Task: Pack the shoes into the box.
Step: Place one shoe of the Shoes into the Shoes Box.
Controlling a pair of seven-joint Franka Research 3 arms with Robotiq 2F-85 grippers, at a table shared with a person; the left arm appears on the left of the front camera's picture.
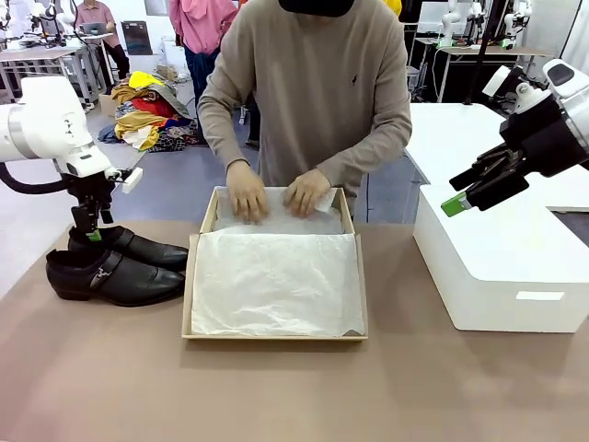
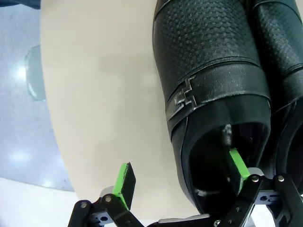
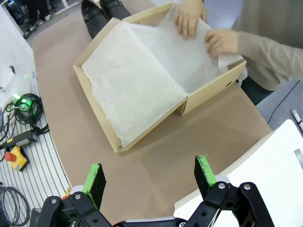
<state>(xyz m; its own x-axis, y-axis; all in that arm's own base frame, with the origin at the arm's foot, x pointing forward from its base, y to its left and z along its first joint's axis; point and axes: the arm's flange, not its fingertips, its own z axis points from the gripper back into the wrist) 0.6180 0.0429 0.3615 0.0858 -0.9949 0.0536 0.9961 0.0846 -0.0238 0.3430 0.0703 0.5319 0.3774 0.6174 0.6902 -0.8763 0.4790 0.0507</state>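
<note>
Two glossy black shoes lie side by side at the table's left, the nearer one (image 1: 115,276) in front of the farther one (image 1: 138,247). My left gripper (image 1: 92,230) hangs open over the farther shoe's heel. In the left wrist view that gripper (image 2: 182,174) straddles the side wall of one shoe (image 2: 208,56): one green pad (image 2: 238,165) is inside its opening, the other (image 2: 125,182) outside over the table. The tan box (image 1: 189,295) sits mid-table, lined with white tissue. The person's hands (image 1: 247,193) press the tissue at its far end. My right gripper (image 1: 460,198) (image 3: 149,177) is open in the air, holding nothing.
A large white box (image 1: 497,267) stands at the right, under my right gripper, and its corner (image 3: 274,165) also shows in the right wrist view. The person stands at the far edge behind the tan box (image 3: 94,90). Bare brown table lies in front of the box.
</note>
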